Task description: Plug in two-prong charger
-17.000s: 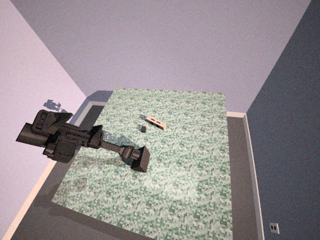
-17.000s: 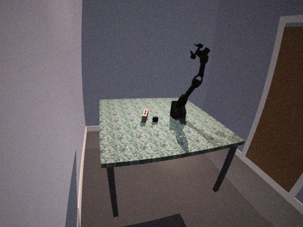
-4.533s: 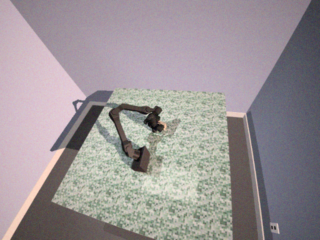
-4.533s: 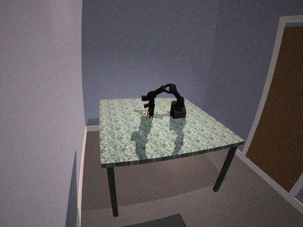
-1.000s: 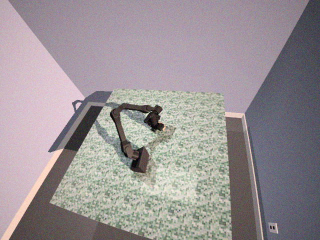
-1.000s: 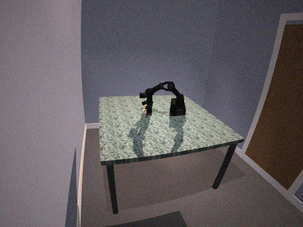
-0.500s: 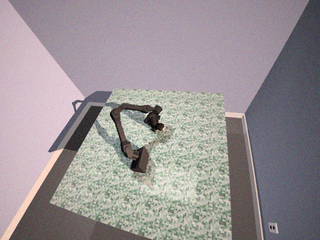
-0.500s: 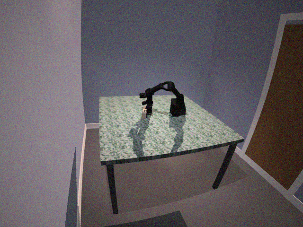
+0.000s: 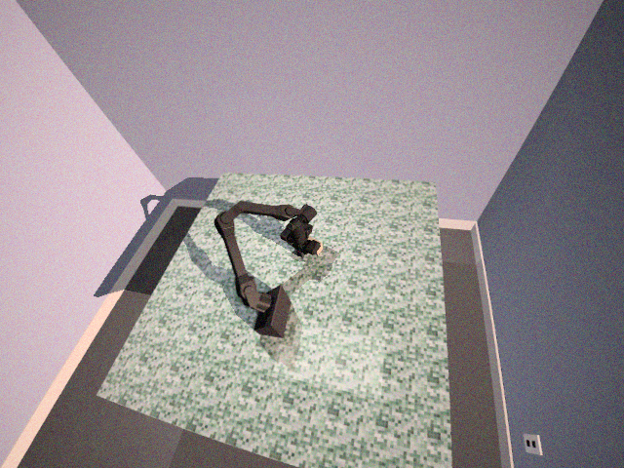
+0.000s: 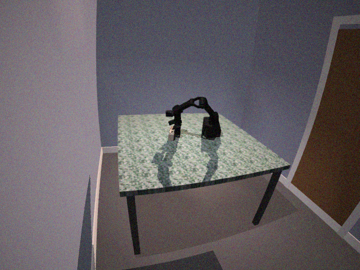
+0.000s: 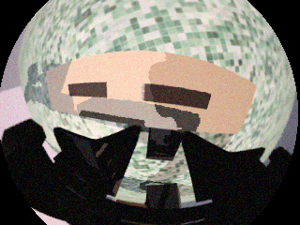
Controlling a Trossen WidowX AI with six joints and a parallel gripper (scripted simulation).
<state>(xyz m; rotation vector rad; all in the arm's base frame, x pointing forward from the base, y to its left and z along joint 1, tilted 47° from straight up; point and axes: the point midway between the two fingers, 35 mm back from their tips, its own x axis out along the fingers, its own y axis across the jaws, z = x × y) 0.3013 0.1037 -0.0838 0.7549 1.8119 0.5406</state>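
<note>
The power strip [image 9: 320, 248] [image 10: 171, 135] [image 11: 203, 80] is a peach block on the table, lying crosswise in the wrist view. Its top shows a left dark slot [image 11: 87, 89] and a right dark slot [image 11: 177, 96], with grey and dark patches along the near edge. My gripper [image 10: 176, 135] [image 11: 161, 129] is open, low at the strip's near side. A small dark block, seemingly the charger [image 11: 162, 144], stands between the parted fingers, with a narrow gap at its left. Its prongs are hidden; I cannot tell whether they are in an outlet.
The green-and-white patterned table [image 9: 382, 302] [image 10: 139, 162] carries the arm's base [image 9: 273, 314] [image 10: 211, 129]. The arm arches over the table and casts shadows on it. A small white wall plate [image 9: 532, 444] is at the lower right of the top view, away from the table.
</note>
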